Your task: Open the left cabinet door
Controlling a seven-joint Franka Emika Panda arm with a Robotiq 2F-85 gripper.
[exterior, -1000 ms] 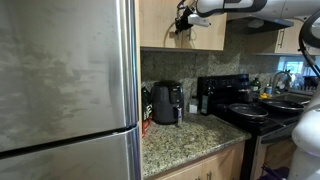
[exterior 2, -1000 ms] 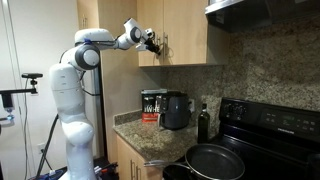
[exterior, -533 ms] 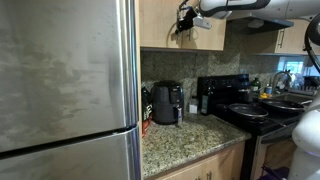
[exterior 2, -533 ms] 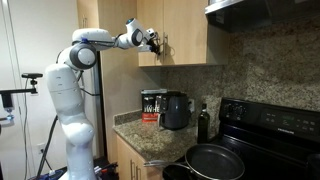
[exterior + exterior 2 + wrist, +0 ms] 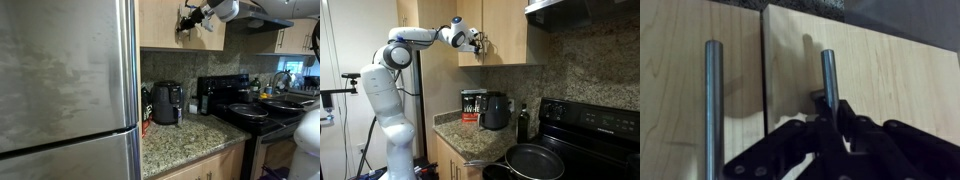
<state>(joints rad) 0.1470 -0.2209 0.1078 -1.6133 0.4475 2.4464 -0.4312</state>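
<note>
The left cabinet door [image 5: 880, 70] is a flat light-tan wood panel; the wrist view is upside down, so the door lies on the right there. My gripper [image 5: 830, 112] is shut on its slim silver bar handle [image 5: 827, 75]. The twin door [image 5: 675, 80] with its own handle [image 5: 712, 100] sits beside it across a thin gap. In both exterior views the gripper [image 5: 187, 20] [image 5: 478, 42] is up at the middle of the upper cabinet, on the left door [image 5: 160, 25] [image 5: 468, 30]. The door looks slightly ajar.
Below the cabinet, a black air fryer [image 5: 166, 102] [image 5: 497, 110] and a dark bottle [image 5: 523, 122] stand on the granite counter [image 5: 185, 135]. A black stove [image 5: 245, 105] holds a pan [image 5: 535, 160]. A steel fridge [image 5: 65, 80] fills the near side. A range hood [image 5: 580, 10] hangs above the stove.
The arm's wrist and forearm have shifted and turned while the gripper stays at the handle. The door shows no clear movement.
</note>
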